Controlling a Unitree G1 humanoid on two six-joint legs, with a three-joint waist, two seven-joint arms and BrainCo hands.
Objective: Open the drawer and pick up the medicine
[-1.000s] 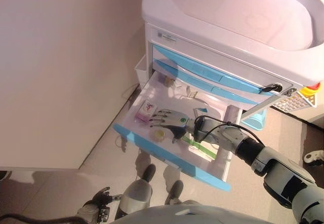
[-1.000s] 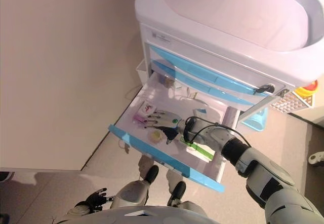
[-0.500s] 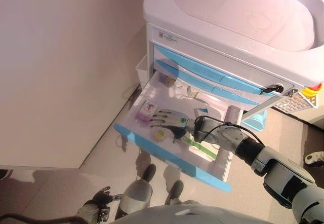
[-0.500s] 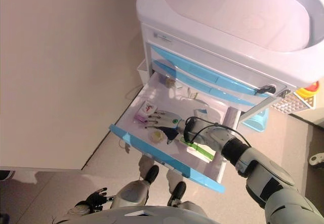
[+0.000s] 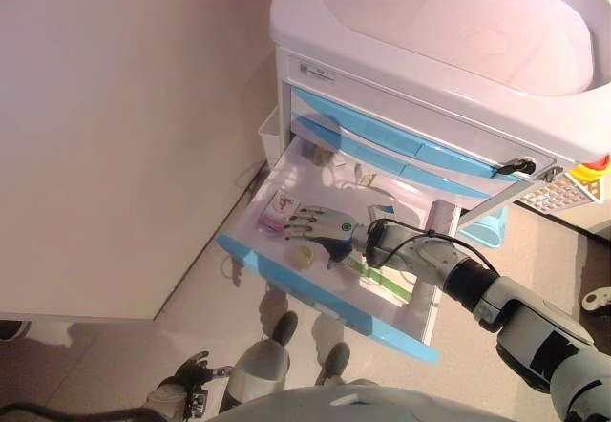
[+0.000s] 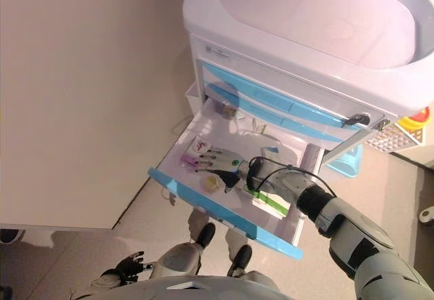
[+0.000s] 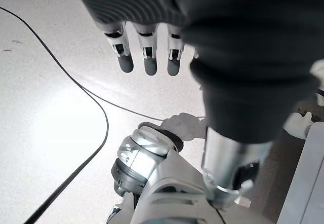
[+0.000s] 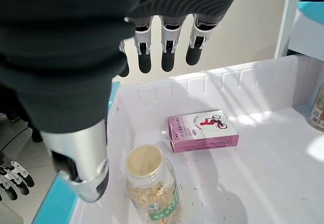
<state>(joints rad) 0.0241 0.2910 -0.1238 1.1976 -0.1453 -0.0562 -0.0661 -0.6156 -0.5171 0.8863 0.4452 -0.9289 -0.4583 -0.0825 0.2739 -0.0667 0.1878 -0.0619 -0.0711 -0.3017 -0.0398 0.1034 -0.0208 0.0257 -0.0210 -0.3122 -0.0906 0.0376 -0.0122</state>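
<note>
The bottom drawer (image 5: pixel 320 300) of the white cart is pulled out, its blue front facing me. Inside at the left lie a pink medicine box (image 5: pixel 278 213) (image 8: pixel 202 131) and a small lidded jar (image 5: pixel 303 254) (image 8: pixel 151 183) holding yellowish contents. My right hand (image 5: pixel 326 227) hovers in the drawer just above the jar, its fingers (image 8: pixel 167 46) straight and pointing toward the box, holding nothing. Its thumb (image 8: pixel 83 168) hangs beside the jar without touching it. My left hand (image 5: pixel 186 386) hangs low near the floor, its fingers (image 7: pixel 147 57) relaxed and empty.
A green-and-white box (image 5: pixel 384 280) lies in the drawer's right part, and small bottles (image 5: pixel 321 156) stand at its back. Two shut blue-handled drawers (image 5: pixel 401 145) sit above, under a white tub top (image 5: pixel 449 21). A side bin (image 5: pixel 267 131) hangs on the cart's left.
The whole view has shifted slightly. My right hand stays over the jar with straight fingers, and the box and jar have not moved.
</note>
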